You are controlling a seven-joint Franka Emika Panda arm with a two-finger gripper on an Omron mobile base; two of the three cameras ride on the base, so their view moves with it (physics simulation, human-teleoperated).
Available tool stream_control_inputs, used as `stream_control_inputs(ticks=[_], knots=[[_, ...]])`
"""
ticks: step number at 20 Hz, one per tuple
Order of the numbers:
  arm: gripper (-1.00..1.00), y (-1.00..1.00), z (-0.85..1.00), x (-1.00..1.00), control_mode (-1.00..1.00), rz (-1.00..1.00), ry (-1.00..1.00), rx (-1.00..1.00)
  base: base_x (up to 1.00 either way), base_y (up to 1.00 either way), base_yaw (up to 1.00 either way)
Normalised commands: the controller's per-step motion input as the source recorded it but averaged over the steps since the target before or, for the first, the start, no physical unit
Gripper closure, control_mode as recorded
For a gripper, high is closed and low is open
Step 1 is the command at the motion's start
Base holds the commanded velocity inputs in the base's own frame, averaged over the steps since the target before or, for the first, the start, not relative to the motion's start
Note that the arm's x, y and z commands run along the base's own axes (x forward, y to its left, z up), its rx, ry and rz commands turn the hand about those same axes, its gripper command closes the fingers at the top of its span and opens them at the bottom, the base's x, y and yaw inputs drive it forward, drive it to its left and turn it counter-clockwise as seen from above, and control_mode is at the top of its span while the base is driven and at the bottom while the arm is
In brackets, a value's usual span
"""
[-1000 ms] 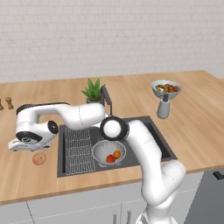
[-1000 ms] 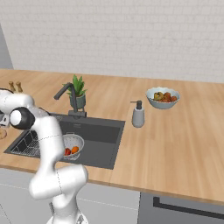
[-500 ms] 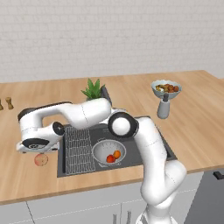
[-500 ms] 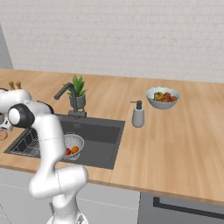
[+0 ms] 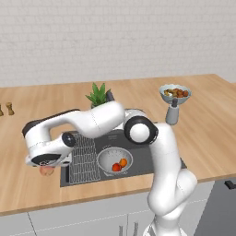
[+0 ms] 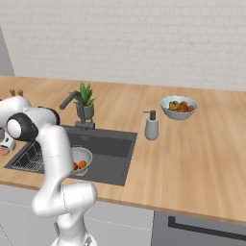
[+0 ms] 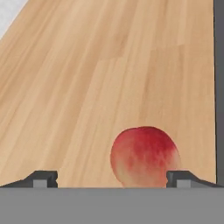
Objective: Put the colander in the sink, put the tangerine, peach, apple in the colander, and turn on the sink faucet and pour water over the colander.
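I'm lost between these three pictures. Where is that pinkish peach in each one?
Left base view: the peach lies on the counter at lower left, under the gripper, beside the sink.
Right base view: a sliver at the far left edge.
Hand view: bottom centre, between the open fingertips.
Shared landmark: the sink's dark edge.

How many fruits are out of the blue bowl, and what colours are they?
Bright orange small round tangerine: 1
Deep red glossy round apple: 1
Pale pink-orange blushed round peach: 1
Total: 3
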Motion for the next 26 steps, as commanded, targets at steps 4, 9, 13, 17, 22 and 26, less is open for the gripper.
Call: stream_control_inputs(ticks=[4,9,13,17,22,26], knots=[[-1.0,-0.02,0.4,-0.06,-1.0,-0.05,0.08,-0.11,0.0,0.0,0.0],[-1.0,0.0,0.19,0.0,-1.0,-0.06,0.02,-0.13,0.0,0.0,0.0],[-1.0,0.0,0.0,0.0,-1.0,-0.04,0.03,-0.14,0.0,0.0,0.0],[-1.0,0.14,0.0,0.0,-1.0,0.0,0.0,-0.12,0.0,0.0,0.0],[-1.0,0.37,0.0,0.01,-1.0,0.0,0.0,-0.12,0.0,0.0,0.0],[-1.0,0.38,0.0,0.08,-1.0,0.0,0.0,-0.12,0.0,0.0,0.0]])
